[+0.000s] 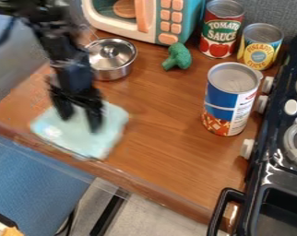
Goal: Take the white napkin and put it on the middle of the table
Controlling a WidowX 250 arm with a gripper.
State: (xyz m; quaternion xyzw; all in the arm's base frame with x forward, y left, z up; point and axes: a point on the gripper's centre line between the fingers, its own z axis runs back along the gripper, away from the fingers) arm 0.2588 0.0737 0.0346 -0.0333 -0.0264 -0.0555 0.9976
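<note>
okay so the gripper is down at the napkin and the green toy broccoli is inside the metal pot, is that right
Not quite: the camera view shows the green toy broccoli on the wooden table, outside the metal pot. The gripper is down at the napkin.

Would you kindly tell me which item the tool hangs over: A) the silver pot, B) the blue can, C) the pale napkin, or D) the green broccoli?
C, as the tool hangs down over the pale napkin near the front edge of the table.
</note>
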